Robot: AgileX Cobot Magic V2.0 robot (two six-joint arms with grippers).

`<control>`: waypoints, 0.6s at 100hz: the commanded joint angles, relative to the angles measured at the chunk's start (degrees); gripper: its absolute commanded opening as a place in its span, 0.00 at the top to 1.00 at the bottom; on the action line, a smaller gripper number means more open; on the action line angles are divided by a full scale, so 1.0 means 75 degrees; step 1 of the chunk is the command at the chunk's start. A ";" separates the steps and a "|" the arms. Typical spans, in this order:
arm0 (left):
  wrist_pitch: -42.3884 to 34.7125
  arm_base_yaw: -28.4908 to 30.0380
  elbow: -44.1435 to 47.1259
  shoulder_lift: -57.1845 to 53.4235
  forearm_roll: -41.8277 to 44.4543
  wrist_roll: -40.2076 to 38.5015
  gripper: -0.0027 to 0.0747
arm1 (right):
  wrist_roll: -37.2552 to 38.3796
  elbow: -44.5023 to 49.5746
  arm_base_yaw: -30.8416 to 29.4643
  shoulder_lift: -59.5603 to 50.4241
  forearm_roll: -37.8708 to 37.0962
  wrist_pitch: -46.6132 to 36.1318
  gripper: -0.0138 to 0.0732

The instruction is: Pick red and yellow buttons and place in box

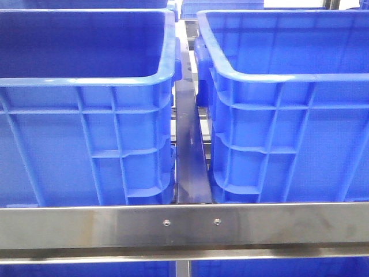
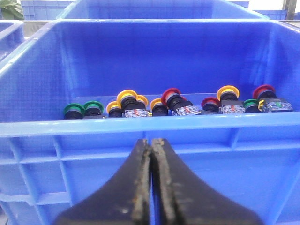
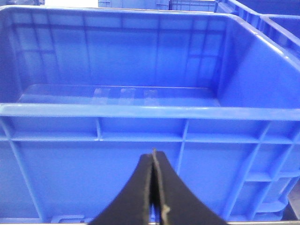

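Note:
Two alike blue crates stand side by side, the left crate and the right crate. In the left wrist view one crate holds a row of buttons along its far floor: several red, yellow and green ones, mixed along the row. My left gripper is shut and empty, outside that crate's near wall below the rim. My right gripper is shut and empty, outside the near wall of an empty blue crate.
A steel rail runs across in front of the crates and a dark metal bar runs between them. More blue crates stand behind. Neither arm shows in the front view.

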 commanded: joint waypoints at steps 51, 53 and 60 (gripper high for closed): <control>0.0680 -0.0081 -0.1248 0.0588 0.0559 -0.0072 0.99 | 0.0005 -0.0124 -0.0034 -0.0189 -0.0078 -0.0606 0.92; 0.0779 -0.0081 -0.1412 0.0716 0.0559 -0.0072 0.99 | 0.0005 -0.0124 -0.0034 -0.0189 -0.0078 -0.0606 0.92; 0.1064 -0.0081 -0.1935 0.1176 0.0559 -0.0072 0.99 | 0.0005 -0.0124 -0.0034 -0.0189 -0.0078 -0.0606 0.92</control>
